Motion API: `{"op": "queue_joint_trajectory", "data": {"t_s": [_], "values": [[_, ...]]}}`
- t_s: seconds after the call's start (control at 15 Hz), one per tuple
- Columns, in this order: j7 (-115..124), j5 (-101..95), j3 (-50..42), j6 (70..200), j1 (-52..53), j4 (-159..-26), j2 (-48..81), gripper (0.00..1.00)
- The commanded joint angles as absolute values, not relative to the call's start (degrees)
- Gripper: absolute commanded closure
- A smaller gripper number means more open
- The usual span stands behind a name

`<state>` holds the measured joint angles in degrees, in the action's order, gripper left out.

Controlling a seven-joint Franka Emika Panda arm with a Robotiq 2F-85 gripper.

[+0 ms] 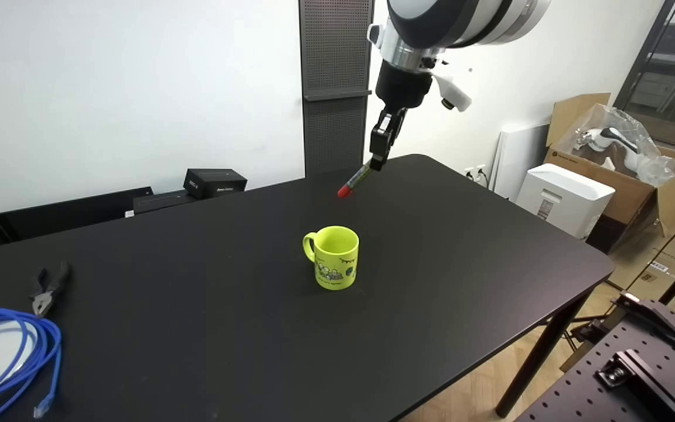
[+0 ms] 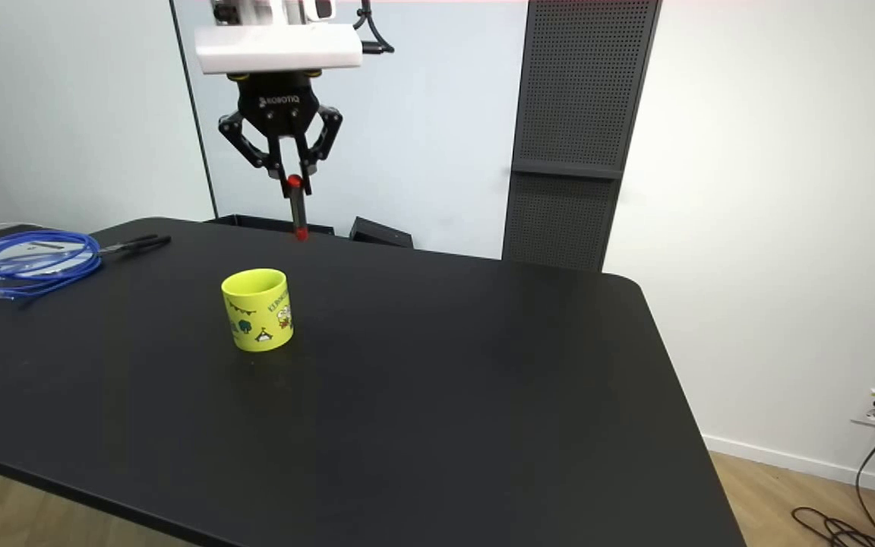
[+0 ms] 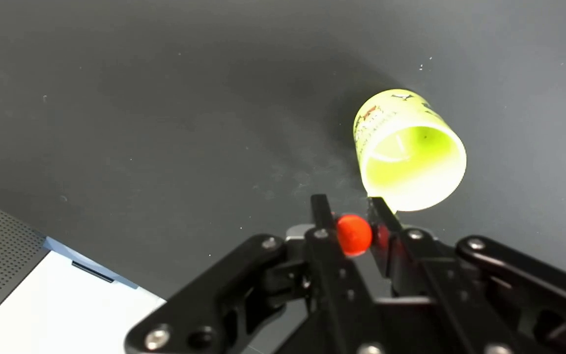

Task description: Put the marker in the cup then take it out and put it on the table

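STEP (judged): marker (image 1: 358, 177) awaiting insertion in cup (image 1: 336, 271) | METHOD (advised): first bringing it nearer upright, next centring the lower tip (image 1: 344, 191) over the cup, then lowering slowly | JAWS: gripping marker near its upper end | POSITION: marker slanting down from between the jaws, hanging above surface (image 1: 226, 328), outside cup

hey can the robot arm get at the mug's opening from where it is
Probably yes: the mug stands upright and uncovered on the table, and nothing visible blocks the way from the marker held in the jaws.
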<state>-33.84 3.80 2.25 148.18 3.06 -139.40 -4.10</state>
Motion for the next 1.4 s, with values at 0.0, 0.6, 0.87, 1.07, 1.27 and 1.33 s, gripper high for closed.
{"op": "queue_joint_trajectory", "data": {"t_s": [0.0, 0.6, 0.87, 1.07, 1.27, 1.33], "values": [[-38.2, 9.1, 1.1, 149.9, 3.6, -138.5, -1.1, 0.94], [-42.4, 15.0, 2.2, 150.1, 0.4, -134.7, 7.2, 0.94], [-44.4, 17.9, 3.2, 149.0, -1.9, -131.8, 10.9, 0.94], [-46.1, 19.4, 4.4, 147.9, -3.6, -129.5, 13.5, 0.94], [-46.5, 19.5, 5.5, 147.1, -4.7, -127.7, 15.8, 0.77], [-46.5, 19.3, 5.8, 146.9, -5.0, -127.2, 16.3, 0.57]]}}
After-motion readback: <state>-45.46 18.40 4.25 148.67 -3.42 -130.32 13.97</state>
